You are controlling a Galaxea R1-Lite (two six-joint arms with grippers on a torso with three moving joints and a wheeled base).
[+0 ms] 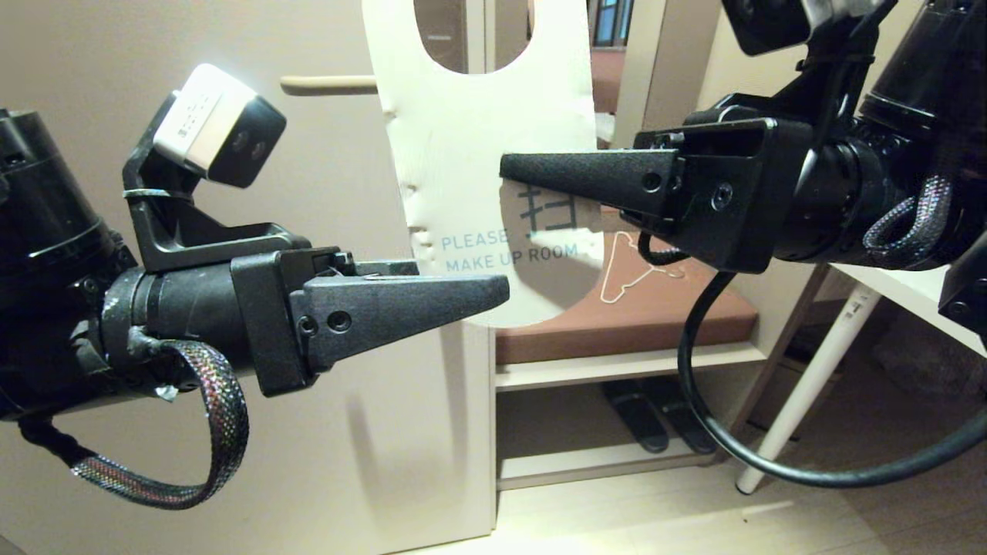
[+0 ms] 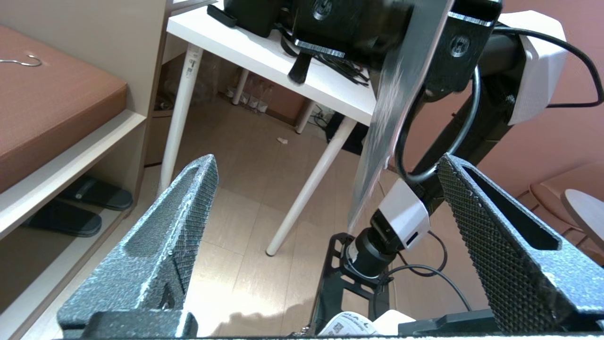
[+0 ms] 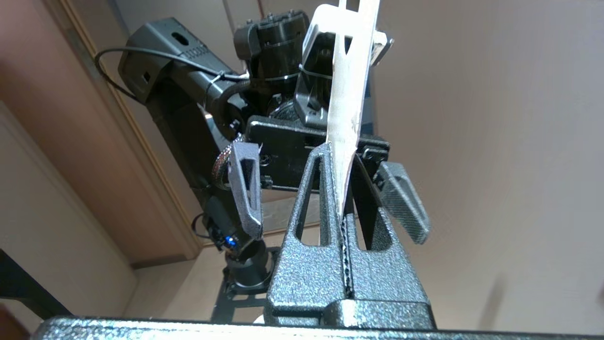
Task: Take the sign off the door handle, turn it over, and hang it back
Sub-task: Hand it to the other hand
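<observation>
The sign (image 1: 463, 169) hangs upright before the door, its white face with blue "PLEASE MAKE UP ROOM" towards the head camera. My right gripper (image 1: 513, 169) reaches in from the right and is shut on the sign's edge; in the right wrist view its jaws (image 3: 337, 156) pinch the thin card (image 3: 349, 94). My left gripper (image 1: 493, 293) stands open at the sign's lower left, one finger on each side of the card and touching neither face. The left wrist view shows the card (image 2: 387, 118) edge-on past those open fingers (image 2: 325, 160). The cream door handle (image 1: 328, 85) pokes out from behind the sign's left edge.
The beige door (image 1: 231, 462) fills the left. To its right a shelf unit holds a brown cushion (image 1: 678, 316) with a white wire hanger (image 1: 632, 270), and dark slippers (image 1: 655, 416) underneath. A white table's leg (image 1: 810, 385) slants down at the right.
</observation>
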